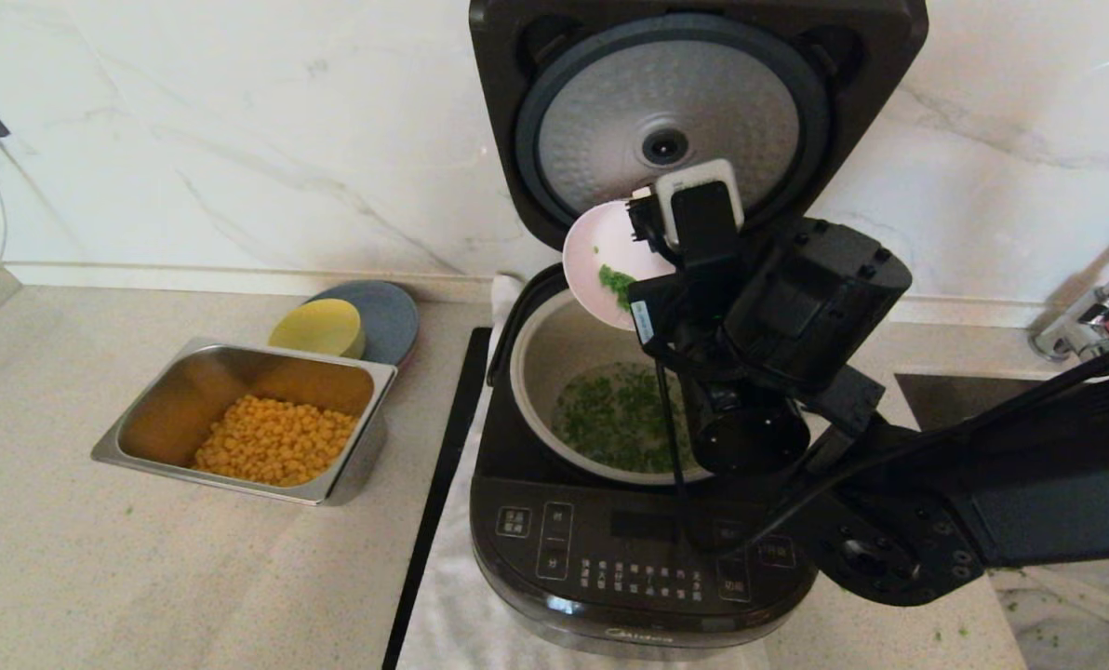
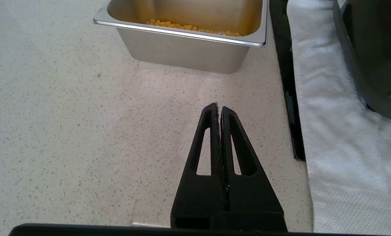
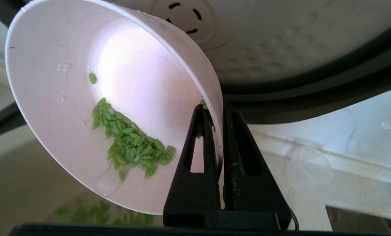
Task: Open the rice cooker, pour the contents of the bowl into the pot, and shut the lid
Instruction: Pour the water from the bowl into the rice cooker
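Observation:
The black rice cooker [image 1: 610, 568] stands open, its lid [image 1: 675, 121] raised with the dimpled silver disc facing me. Green bits [image 1: 615, 419] lie in the light grey pot [image 1: 541, 358]. My right gripper [image 3: 217, 109] is shut on the rim of the small pink-white bowl [image 3: 84, 98], held tipped steeply above the pot's back edge. A clump of green bits [image 3: 130, 144] still clings inside the bowl [image 1: 601, 251]. My left gripper [image 2: 219, 106] is shut and empty, low over the counter in front of the steel tray.
A steel tray [image 1: 201, 372] of yellow corn sits left of the cooker, with a yellow bowl [image 1: 317, 328] on a grey plate [image 1: 392, 316] behind it. A white cloth [image 2: 330, 114] lies under the cooker. A tap [image 1: 1089, 312] stands at the far right.

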### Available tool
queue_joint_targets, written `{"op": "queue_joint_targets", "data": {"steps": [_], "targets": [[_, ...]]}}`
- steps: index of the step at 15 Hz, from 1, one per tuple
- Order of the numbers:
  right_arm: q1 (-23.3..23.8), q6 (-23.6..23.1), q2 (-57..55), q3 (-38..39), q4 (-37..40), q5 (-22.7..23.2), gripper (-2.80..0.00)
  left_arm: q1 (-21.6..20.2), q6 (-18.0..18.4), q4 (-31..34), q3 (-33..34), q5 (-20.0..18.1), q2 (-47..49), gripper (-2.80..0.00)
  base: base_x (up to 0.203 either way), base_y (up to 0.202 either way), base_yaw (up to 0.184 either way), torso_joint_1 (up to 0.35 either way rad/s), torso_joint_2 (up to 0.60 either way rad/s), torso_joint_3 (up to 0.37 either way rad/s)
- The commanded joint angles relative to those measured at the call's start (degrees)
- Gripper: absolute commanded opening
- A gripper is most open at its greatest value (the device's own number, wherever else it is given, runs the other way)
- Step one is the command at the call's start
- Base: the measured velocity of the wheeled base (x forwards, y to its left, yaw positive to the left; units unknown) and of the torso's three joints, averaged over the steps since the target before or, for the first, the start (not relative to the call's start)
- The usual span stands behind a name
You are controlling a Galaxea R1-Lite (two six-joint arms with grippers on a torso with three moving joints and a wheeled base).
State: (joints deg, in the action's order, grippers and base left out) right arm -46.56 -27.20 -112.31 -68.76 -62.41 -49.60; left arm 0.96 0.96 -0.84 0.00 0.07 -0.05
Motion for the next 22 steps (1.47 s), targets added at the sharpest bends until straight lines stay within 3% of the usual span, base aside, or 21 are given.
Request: {"op": "queue_joint_targets", "data": {"steps": [1,3,6,9,11,12,15,22], "targets": [[0.33,4.11,3.11,-2.40,11.14,-0.28,-2.80,0.00,0.00,-0.04,0.44,0.01,-0.04,-2.80,0.000,0.000,0.000,0.000,0.00,0.000],[1.61,11.87,4.56,-6.56,25.76,0.23,-2.80,0.00,0.00,-0.04,0.44,0.01,-0.04,-2.80,0.000,0.000,0.000,0.000,0.00,0.000],[4.78,27.77,6.39,-17.90,53.92,3.86,-2.80,0.00,0.00,-0.04,0.44,0.01,-0.04,-2.80,0.000,0.000,0.000,0.000,0.00,0.000],[9.52,46.22,7.12,-31.39,81.65,14.11,-2.80,0.00,0.00,-0.04,0.44,0.01,-0.04,-2.80,0.000,0.000,0.000,0.000,0.00,0.000],[13.54,53.68,7.62,-35.75,93.57,23.83,-2.80,0.00,0.00,-0.04,0.44,0.01,-0.04,-2.80,0.000,0.000,0.000,0.000,0.00,0.000],[15.20,55.62,8.39,-36.44,97.44,28.11,-2.80,0.00,0.00,-0.04,0.44,0.01,-0.04,-2.80,0.000,0.000,0.000,0.000,0.00,0.000],[17.20,57.45,10.68,-36.44,102.63,34.40,-2.80,0.00,0.00,-0.04,0.44,0.01,-0.04,-2.80,0.000,0.000,0.000,0.000,0.00,0.000],[22.42,59.03,14.82,-35.93,106.99,42.45,-2.80,0.00,0.00,-0.04,0.44,0.01,-0.04,-2.80,0.000,0.000,0.000,0.000,0.00,0.000]]}}
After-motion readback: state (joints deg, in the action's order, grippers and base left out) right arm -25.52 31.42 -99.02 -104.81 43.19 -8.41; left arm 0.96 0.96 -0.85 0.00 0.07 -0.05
